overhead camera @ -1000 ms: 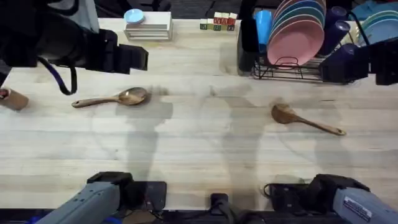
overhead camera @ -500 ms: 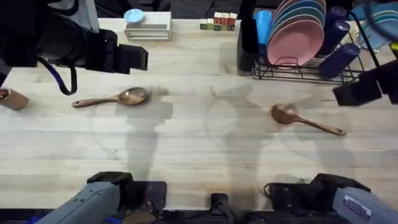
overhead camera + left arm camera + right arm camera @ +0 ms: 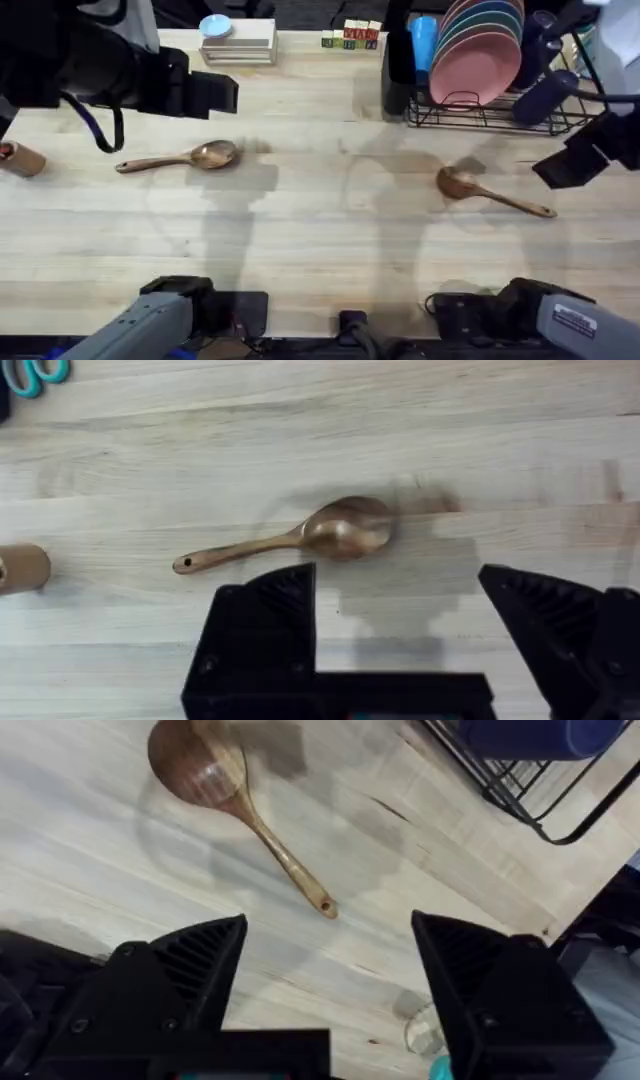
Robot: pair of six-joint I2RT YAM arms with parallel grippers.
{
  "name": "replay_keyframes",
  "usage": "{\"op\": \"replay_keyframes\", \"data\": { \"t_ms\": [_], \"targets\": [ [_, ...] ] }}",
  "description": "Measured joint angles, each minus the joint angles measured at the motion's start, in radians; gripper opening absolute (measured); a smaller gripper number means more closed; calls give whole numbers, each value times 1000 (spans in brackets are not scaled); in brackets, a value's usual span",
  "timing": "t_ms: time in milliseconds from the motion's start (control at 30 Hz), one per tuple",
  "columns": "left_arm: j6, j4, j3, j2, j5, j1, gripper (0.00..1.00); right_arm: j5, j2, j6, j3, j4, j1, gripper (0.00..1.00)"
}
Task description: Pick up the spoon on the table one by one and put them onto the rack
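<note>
table (image 3: 320,250): light butcher-block top of pale planks, bare across its middle and near side
left spoon (image 3: 180,158): brown wood, lying flat on the left half, bowl toward the middle, handle toward the left edge
right spoon (image 3: 490,192): brown wood, lying flat on the right half, bowl toward the middle, handle slanting toward the right edge and near side
rack (image 3: 480,112): black wire, standing at the far edge on the right, holding plates and cups
white boxes (image 3: 238,45): stacked at the far edge, left of centre
small blocks (image 3: 350,38): in a row at the far edge, between boxes and rack
brown cylinder (image 3: 20,160): lying at the left edge
scissors (image 3: 35,374): teal handles, on the table well beyond the left spoon
</note>
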Motion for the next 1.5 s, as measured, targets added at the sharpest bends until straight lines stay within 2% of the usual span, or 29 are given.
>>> {"op": "replay_keyframes", "data": {
  "t_ms": [267,600,900,1267,1400,1500],
  "targets": [
    [0,0,0,0,0,0,993,12,32,-18,0,-48,0,993],
    [0,-4,0,0,0,0,993,3,106,-58,-6,-25,-10,993],
    [0,-5,0,0,0,0,993,-39,111,-112,-178,108,-15,993],
    [0,-5,0,0,0,0,993,-50,164,-157,-269,177,-15,993],
    [0,-5,0,0,0,0,993,-50,222,-171,-296,193,-15,993],
    [0,-8,0,0,0,0,993,-50,322,-179,-301,223,-15,992]
  ]
}}
